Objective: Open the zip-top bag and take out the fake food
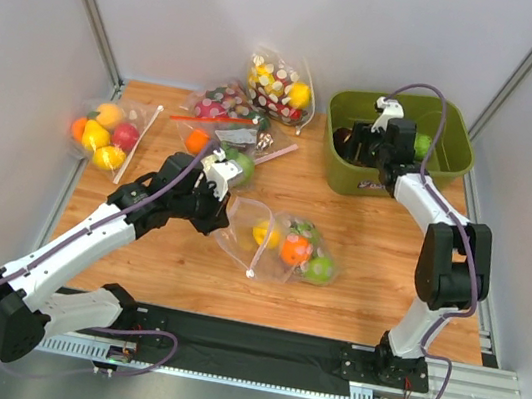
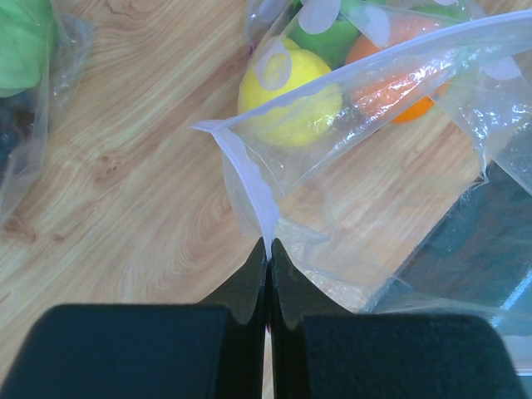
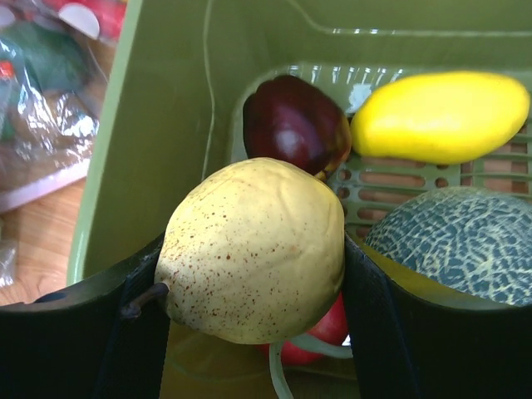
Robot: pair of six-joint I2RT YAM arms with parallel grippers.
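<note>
The clear zip-top bag (image 1: 274, 243) lies mid-table with its mouth open. Yellow (image 1: 265, 232), orange (image 1: 295, 250) and green (image 1: 319, 267) fake fruits sit inside. My left gripper (image 1: 222, 196) is shut on the bag's pale zip strip (image 2: 249, 179) at the left corner, jaws pressed together (image 2: 268, 243). The yellow fruit (image 2: 291, 91) and orange fruit (image 2: 399, 75) show through the plastic. My right gripper (image 1: 364, 142) is over the green bin (image 1: 408, 101). It is shut (image 3: 253, 266) on a pale yellow speckled pear (image 3: 253, 249).
The bin (image 3: 133, 150) holds a dark red fruit (image 3: 291, 125), a yellow mango (image 3: 440, 116), a melon (image 3: 465, 241) and a red fruit. Other bags lie at the back: one at the left (image 1: 105, 131), a red-zip one (image 1: 220, 116) and a polka-dotted one (image 1: 279, 85).
</note>
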